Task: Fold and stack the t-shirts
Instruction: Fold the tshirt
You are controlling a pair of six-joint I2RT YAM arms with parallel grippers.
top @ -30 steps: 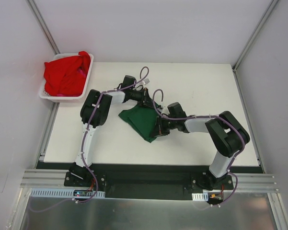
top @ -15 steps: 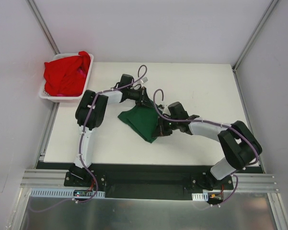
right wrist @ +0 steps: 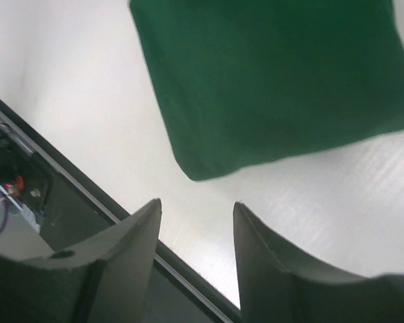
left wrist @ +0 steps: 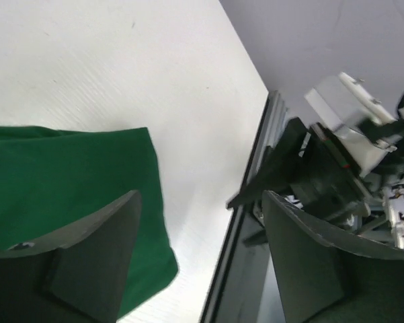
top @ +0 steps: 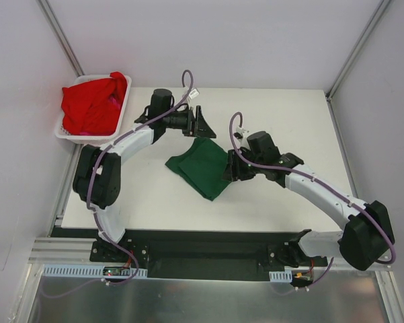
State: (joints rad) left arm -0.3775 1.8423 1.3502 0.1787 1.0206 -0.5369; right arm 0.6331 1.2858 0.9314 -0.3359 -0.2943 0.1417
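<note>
A dark green t-shirt lies folded into a compact rectangle near the middle of the table. My left gripper hovers just behind its far edge, open, with nothing between the fingers. In the left wrist view the green t-shirt lies under the left finger, and the left gripper is open over bare table. My right gripper is at the shirt's right edge, open and empty. In the right wrist view the green t-shirt lies flat beyond the open right gripper. Red t-shirts are heaped in the basket.
The white slotted basket sits at the table's far left corner, partly over the edge. White walls enclose the table on three sides. A black rail runs along the near edge. The right arm's wrist shows in the left wrist view.
Both grippers have opened and let go of the green t-shirt. The left one has pulled back toward the far side, the right one has lifted off to the right. The shirt stays folded.
</note>
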